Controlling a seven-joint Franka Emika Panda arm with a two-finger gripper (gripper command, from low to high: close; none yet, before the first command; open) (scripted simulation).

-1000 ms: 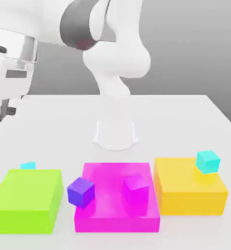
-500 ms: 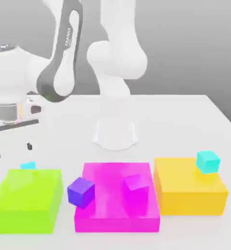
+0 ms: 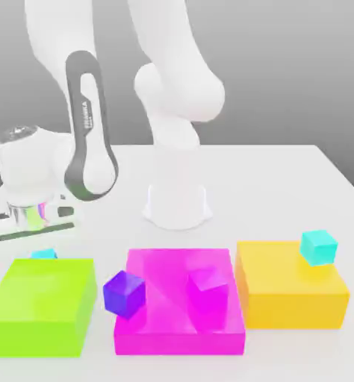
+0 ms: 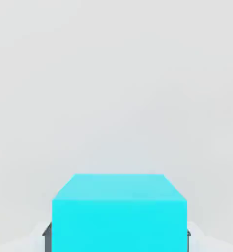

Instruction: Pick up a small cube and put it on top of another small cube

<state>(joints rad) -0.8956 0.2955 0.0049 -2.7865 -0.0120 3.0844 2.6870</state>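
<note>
Nearest in the exterior view, three flat blocks lay in a row on the white bench (image 3: pixel 284 179): a green block (image 3: pixel 38 306) at that view's left, a magenta block (image 3: pixel 178 302) in the middle, a yellow block (image 3: pixel 290 285) at the right. A purple cube (image 3: pixel 124 293) sat on the magenta block's left edge, and a magenta cube (image 3: pixel 208 287) sat on top of it. One cyan cube (image 3: pixel 318 247) rested on the yellow block's far right corner. The other cyan cube (image 3: pixel 43 254) (image 4: pixel 119 211) lay on the bench just behind the green block. The claw (image 3: pixel 36 224) hung directly above it; its fingers were apart. Farther back stood the arm's base (image 3: pixel 177 201).
</note>
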